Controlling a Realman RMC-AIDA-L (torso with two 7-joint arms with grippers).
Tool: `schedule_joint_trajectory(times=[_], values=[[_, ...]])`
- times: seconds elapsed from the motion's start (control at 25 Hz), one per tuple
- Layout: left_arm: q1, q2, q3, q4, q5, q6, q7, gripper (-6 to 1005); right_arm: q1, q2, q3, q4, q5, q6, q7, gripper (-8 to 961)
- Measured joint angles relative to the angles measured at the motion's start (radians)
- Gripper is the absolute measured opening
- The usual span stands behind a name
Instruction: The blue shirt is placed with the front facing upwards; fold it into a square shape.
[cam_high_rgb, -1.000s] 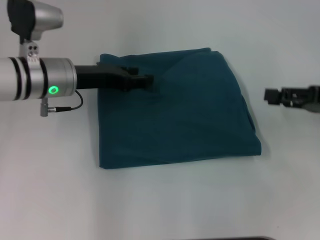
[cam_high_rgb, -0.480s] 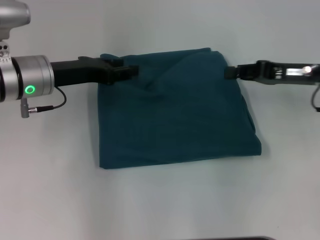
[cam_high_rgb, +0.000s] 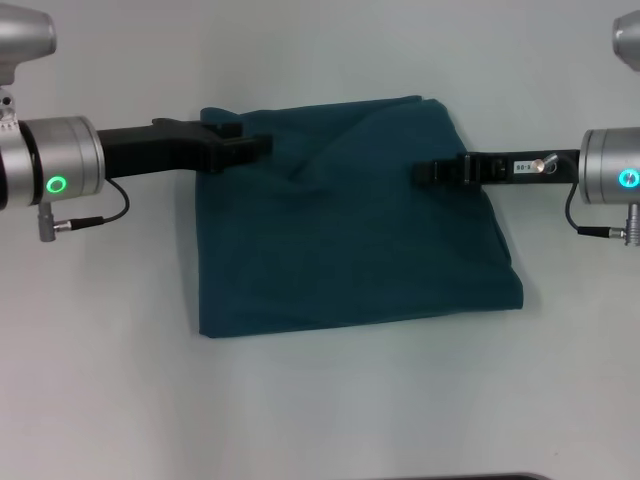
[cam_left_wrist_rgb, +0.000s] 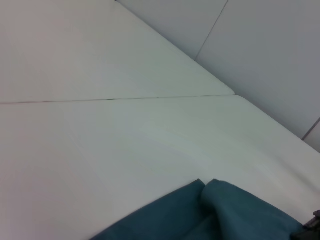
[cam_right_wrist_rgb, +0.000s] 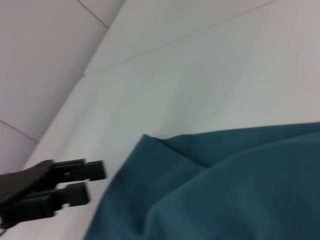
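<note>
White table (cam_high_rgb: 330, 420), folded blue shirt (cam_high_rgb: 350, 240)

A plain white counter (cam_high_rgb: 330, 410) lay before me, its surface bare and matte. A thin dark seam (cam_left_wrist_rgb: 115, 99) ran across it toward the far side. Beyond its far edge stood a pale wall (cam_left_wrist_rgb: 270, 45) of panels with narrow joints between them.

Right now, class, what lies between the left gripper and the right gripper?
In the head view, only wrinkled cloth of the folded blue shirt spans the stretch between the left gripper and the right gripper; nothing else lies there.
</note>
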Motion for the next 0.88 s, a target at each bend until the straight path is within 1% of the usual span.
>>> schedule_joint_trajectory(times=[0.12,0.28,0.4,0.56,0.6,0.72,0.88], values=[[0.007,0.0,0.0,0.0,0.0,0.004,0.0,535,-0.011,0.002,-0.006,0.001,0.002,-0.015,-0.002,35],[0.016,0.001,0.0,-0.009,-0.002,0.026,0.0,535,-0.031,-0.002,0.009,0.012,0.022,0.031,-0.032,35],[0.018,0.005,-0.017,-0.011,-0.002,0.057,0.0,535,-0.062,-0.011,0.027,0.024,0.088,0.104,-0.09,34],[0.023,0.012,-0.08,-0.012,-0.003,0.159,0.024,536,-0.123,-0.029,0.041,0.066,0.152,0.221,-0.165,34],[0.028,0.017,-0.095,-0.012,-0.004,0.198,0.036,536,-0.14,-0.036,0.043,0.077,0.157,0.254,-0.192,34],[0.042,0.027,-0.112,-0.012,-0.004,0.259,0.054,539,-0.183,-0.05,0.044,0.102,0.158,0.349,-0.305,35],[0.072,0.032,-0.114,-0.011,0.001,0.346,0.098,546,-0.211,-0.056,0.04,0.116,0.144,0.43,-0.456,35]])
